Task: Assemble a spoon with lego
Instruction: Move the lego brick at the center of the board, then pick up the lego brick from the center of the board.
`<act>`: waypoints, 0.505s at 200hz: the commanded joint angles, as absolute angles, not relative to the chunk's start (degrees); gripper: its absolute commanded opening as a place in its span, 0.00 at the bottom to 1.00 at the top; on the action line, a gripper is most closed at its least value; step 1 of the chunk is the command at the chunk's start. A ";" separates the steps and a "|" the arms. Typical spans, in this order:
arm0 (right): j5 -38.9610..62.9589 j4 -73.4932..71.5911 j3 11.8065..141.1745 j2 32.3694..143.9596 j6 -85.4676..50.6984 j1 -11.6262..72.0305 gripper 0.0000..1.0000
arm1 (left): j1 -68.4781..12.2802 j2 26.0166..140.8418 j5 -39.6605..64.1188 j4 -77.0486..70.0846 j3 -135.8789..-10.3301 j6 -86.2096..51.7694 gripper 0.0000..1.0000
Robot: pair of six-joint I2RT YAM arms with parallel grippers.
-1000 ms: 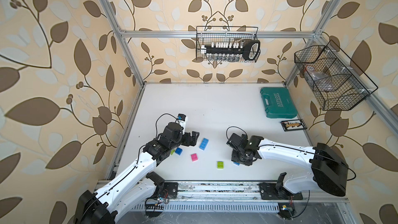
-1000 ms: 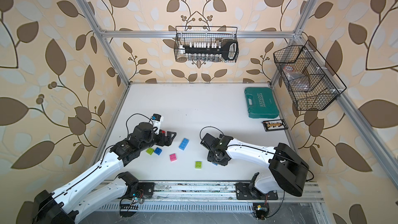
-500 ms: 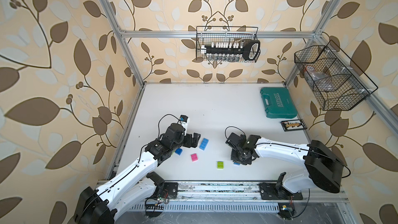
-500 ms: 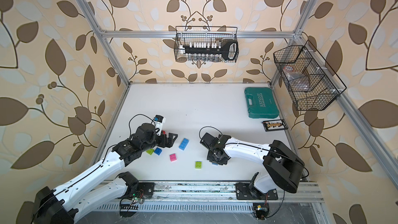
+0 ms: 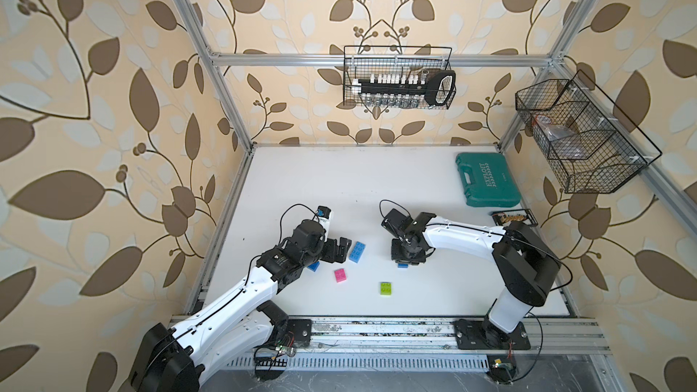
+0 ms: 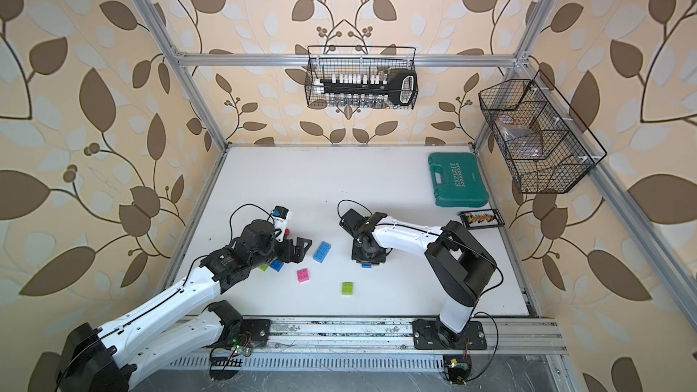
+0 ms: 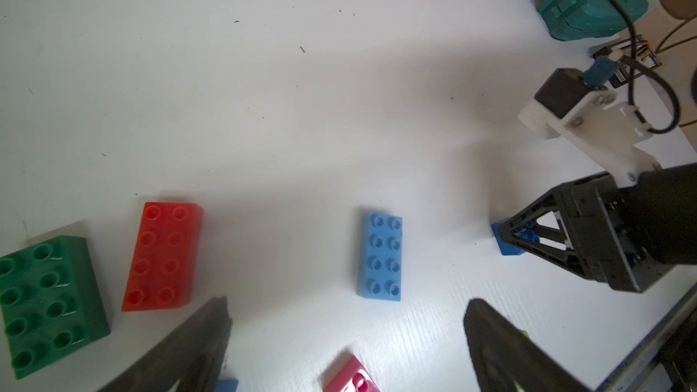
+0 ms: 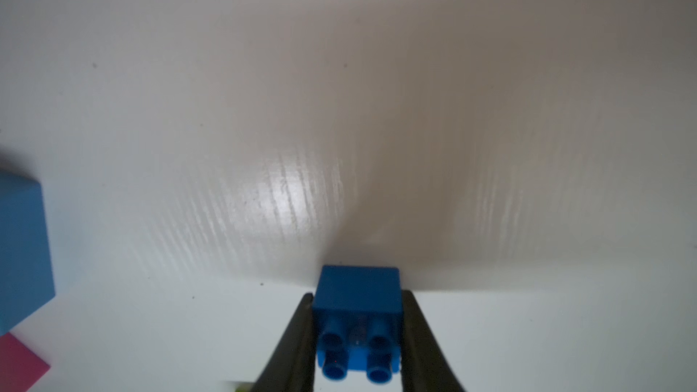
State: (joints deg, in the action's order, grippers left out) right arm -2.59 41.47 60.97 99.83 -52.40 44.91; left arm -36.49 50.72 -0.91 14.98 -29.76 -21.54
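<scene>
Currently right claw (image 8: 358,297) is closed on the small blue brick (image 8: 357,348), pinched by its side walls, low at the worktop (image 8: 339,107). Left claw (image 7: 347,305) gapes wide, empty; light blue brick (image 7: 380,256) lies just ahead of it. Advice: lift straight up, squarely, lest the brick twist. No spoon started.

A pink brick (image 5: 341,275), lime brick (image 5: 385,289), red brick (image 7: 162,256) and green brick (image 7: 49,303) are laid on the worktop (image 5: 339,182), a case (image 5: 488,179) well apart.

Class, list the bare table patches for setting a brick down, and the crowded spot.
Bare: the stretch from the far wall and teal case to the left gripper and right gripper; also right of the lime brick. Crowded: bricks beside the left gripper.
</scene>
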 commanded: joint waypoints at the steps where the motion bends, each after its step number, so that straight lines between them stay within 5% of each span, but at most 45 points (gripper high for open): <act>1: -2.17 43.02 63.50 101.54 -48.09 44.20 0.32 | -36.91 51.08 -0.54 14.56 -30.36 -20.97 0.99; 47: -5.14 48.43 67.17 98.53 -47.60 45.12 0.61 | -36.91 51.46 -0.90 14.56 -30.19 -21.08 0.99; 101: -7.08 52.10 65.62 92.73 -59.01 56.94 0.60 | -36.91 49.47 -2.46 16.00 -29.79 -21.97 0.99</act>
